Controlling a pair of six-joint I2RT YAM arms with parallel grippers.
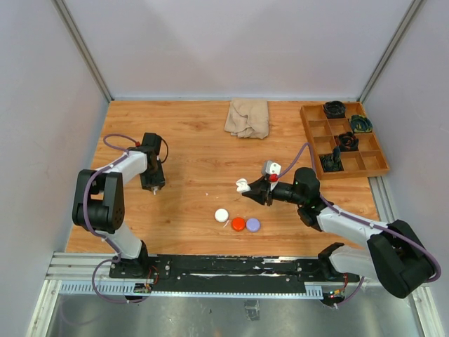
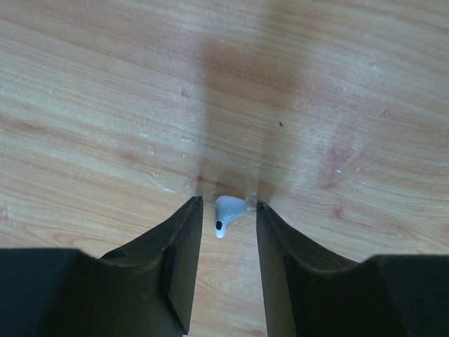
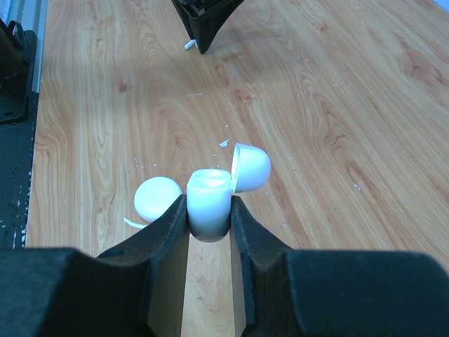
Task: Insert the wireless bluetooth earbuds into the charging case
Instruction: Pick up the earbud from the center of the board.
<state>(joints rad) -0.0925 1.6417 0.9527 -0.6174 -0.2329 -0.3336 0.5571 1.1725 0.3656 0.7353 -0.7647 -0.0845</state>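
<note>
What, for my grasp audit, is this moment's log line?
left tool: open, straddling white earbud | right tool: shut on charging case, lid open

The top camera looks down from above the near edge over the whole table [image 1: 196,140]. The left wrist view stares down, close to its surface. The right one faces left, from higher up, sharing the left gripper [image 3: 202,48] with the top view.

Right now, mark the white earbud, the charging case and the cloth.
white earbud [image 2: 229,208]: left wrist view, its rounded head.
charging case [image 3: 209,202]: right wrist view, its body.
cloth [image 1: 248,118]: top view, its middle.
</note>
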